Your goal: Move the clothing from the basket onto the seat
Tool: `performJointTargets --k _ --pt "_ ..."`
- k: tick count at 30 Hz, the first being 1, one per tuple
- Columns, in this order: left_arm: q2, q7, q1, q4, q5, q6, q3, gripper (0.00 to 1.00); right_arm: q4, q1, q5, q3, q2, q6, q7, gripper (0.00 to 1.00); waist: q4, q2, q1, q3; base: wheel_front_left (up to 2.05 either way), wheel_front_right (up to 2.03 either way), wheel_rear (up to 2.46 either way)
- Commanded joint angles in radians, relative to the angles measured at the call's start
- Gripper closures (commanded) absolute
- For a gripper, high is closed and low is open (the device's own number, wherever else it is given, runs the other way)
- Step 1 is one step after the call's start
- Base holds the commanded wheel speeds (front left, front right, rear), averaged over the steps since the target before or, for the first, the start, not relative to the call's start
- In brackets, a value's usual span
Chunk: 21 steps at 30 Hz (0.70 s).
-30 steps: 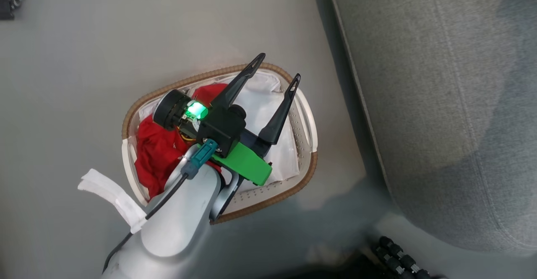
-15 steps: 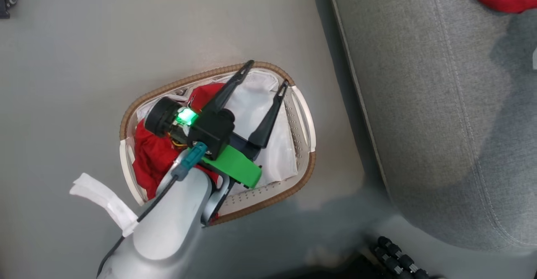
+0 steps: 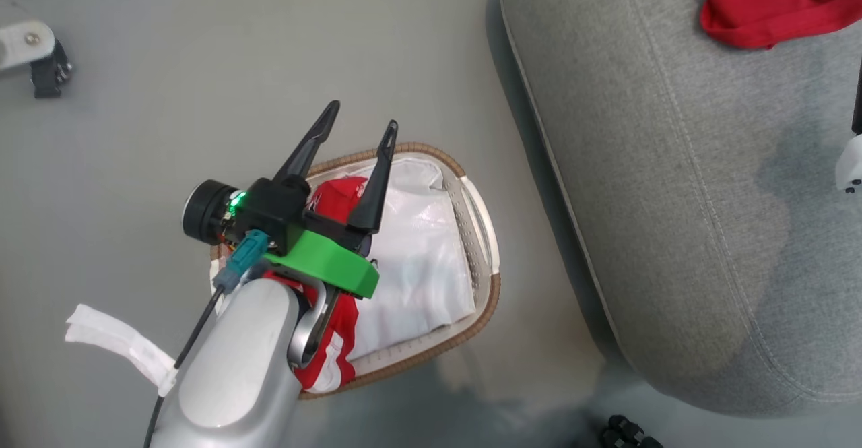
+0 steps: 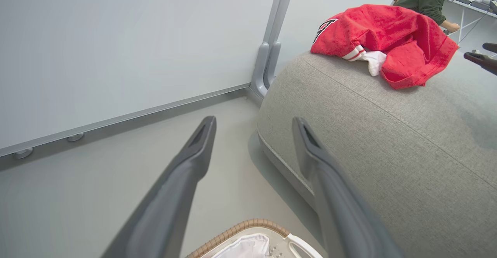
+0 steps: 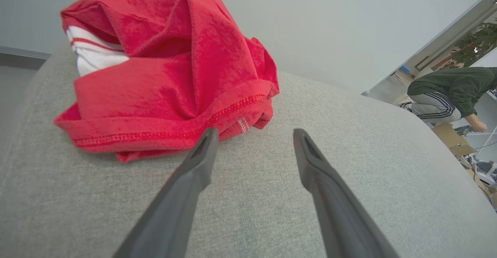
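One red jersey [image 5: 167,75] lies crumpled on the seat [image 3: 673,199]. Second jersey [image 3: 337,195] sits in the basket [image 3: 495,286], not yet moved. Right gripper [image 5: 255,132] wide, empty, beside the delivered one. Left gripper [image 3: 363,114] wide, empty, above the basket. Roughly half done.

One sofa [image 3: 673,199] | one basket [image 3: 421,146] | one white liner [image 3: 417,266] | two red jerseys: far-right jersey [image 3: 774,3] on sofa, near-left jersey [image 3: 337,195] in basket | two grippers: left gripper [image 3: 363,114], right gripper [image 5: 254,130] | one person [image 5: 450,91]
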Motion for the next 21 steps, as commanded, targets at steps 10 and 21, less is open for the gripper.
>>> performJointTargets --k 10,21 --pt "-0.027 0.001 0.109 0.014 -0.028 -0.003 0.177 0.00 -0.065 -0.005 0.010 0.128 0.014 -0.001 -0.002 0.00 0.066 -0.0001 -0.0001 -0.237 0.00 0.00 0.00" --pt "-0.042 0.001 0.257 0.034 -0.010 -0.003 0.393 0.00 -0.102 0.068 0.079 0.293 0.141 -0.001 -0.002 0.00 0.136 -0.0001 -0.0001 -0.360 0.00 0.00 0.00"
